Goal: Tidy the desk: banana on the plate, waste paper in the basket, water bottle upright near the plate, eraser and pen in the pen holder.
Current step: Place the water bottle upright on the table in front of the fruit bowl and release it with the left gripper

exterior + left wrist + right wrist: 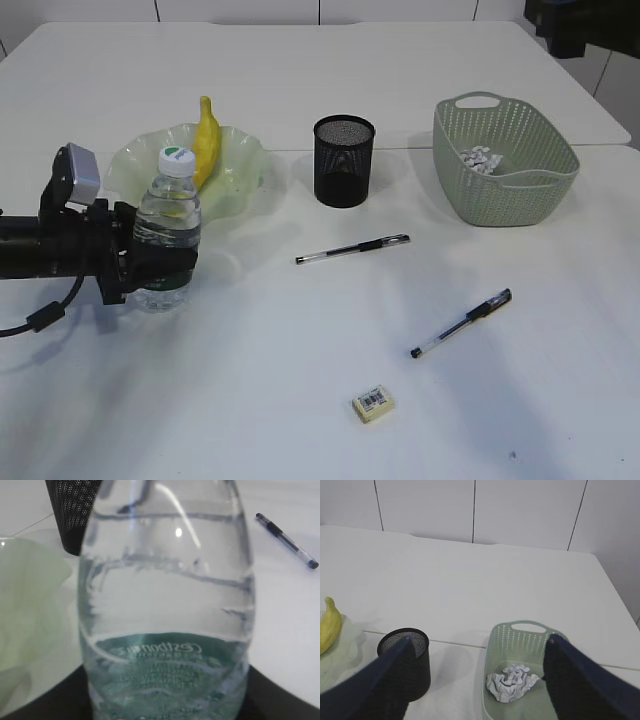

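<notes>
My left gripper (150, 262) is gripping the water bottle (167, 240), standing upright at left beside the plate (240, 170); its fingers are plainly visible across its front. White desk (300, 400), panelled wall. One banana (206, 140), one pen holder (343, 160), two pens (352, 249), one eraser (373, 404), one basket (520, 180) holding waste paper (511, 681). My right gripper (479, 680) is hanging spread wide, tips cut off.

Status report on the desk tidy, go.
Left gripper shut on water bottle, upright beside plate. Right gripper open, empty, above basket. Two pens and eraser lie loose on desk. Nothing blocking.
</notes>
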Controlling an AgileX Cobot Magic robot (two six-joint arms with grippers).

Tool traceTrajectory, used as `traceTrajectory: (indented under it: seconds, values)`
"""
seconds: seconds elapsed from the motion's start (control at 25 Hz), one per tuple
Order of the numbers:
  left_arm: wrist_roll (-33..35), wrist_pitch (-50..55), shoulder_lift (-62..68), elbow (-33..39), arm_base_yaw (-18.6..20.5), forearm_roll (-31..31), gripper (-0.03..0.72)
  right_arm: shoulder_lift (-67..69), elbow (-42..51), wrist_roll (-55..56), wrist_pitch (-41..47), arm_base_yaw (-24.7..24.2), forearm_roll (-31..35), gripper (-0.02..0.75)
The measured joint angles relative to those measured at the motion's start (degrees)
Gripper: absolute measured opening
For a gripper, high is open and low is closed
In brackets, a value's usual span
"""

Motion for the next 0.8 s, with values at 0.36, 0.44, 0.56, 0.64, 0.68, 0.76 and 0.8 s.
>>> traceTrajectory:
  seconds: [0.36,0.44,0.56,0.64,0.68,0.76,0.8]
  values:
    - [-0.06,0.0,0.0,-3.06,-3.53,0.0,0.383,0.0,0.0,0.0,0.0,0.0,0.0,0.586]
    - [-0.06,0.0,0.0,-4.34,-3.87,0.0,0.383,0.0,0.0,0.0,0.0,0.0,0.0,0.586]
    - [-0.06,0.11,0.0,-4.62,-4.0,0.0,0.383,0.0,0.0,0.0,0.0,0.0,0.0,0.586]
    - [-0.06,0.11,0.13,-4.62,-4.0,0.0,0.383,0.0,0.0,-0.1,0.0,0.0,0.0,0.586]
    - [-0.06,0.11,0.25,-4.62,-4.0,0.0,0.383,0.0,0.0,-0.1,0.0,0.0,0.0,0.586]
    - [-0.06,0.11,0.62,-4.62,-4.0,0.0,0.383,0.0,0.0,-0.1,0.0,0.0,0.0,0.586]
    - [-0.06,0.11,0.73,-4.62,-4.0,0.0,0.383,0.0,0.0,-0.1,0.0,0.0,0.0,0.586]
